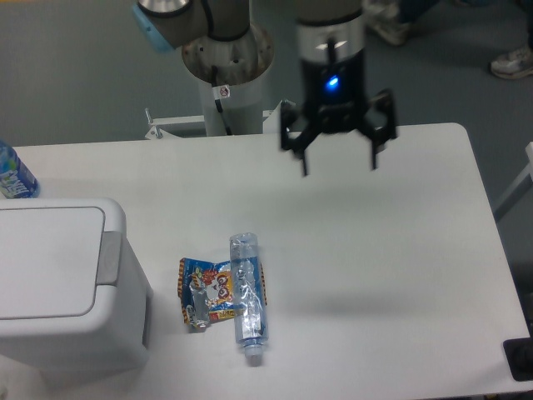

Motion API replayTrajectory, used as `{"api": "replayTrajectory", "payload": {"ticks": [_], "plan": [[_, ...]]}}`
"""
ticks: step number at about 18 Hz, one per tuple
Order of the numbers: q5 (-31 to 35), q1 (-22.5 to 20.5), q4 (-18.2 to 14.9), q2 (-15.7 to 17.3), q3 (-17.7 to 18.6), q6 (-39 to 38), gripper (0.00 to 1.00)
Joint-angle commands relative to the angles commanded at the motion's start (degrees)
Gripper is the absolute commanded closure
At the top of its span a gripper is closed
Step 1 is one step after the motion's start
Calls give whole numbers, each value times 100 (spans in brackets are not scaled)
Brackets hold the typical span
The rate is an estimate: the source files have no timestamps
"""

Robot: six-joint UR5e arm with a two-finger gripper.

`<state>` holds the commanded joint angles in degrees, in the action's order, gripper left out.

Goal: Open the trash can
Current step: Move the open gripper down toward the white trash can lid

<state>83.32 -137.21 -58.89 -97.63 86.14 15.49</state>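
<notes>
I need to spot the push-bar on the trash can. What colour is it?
Grey, set against the white trash can; the push-bar shows plainly in the fixed camera view.

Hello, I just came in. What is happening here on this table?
A robot arm is moving over a white table. Its end effector is open, holds nothing, and hangs above the table's far middle part. The trash can at the left edge has its lid closed, and nothing touches it. A plastic bottle lies partly on a snack wrapper beside the can.
</notes>
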Motion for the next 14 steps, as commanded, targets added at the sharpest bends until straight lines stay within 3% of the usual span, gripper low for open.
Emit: {"api": "replayTrajectory", "payload": {"ticks": [5,14], "plan": [[0,387,0,-326,-440,-863,0],[0,853,88,-484,-493,-1188,0]]}}
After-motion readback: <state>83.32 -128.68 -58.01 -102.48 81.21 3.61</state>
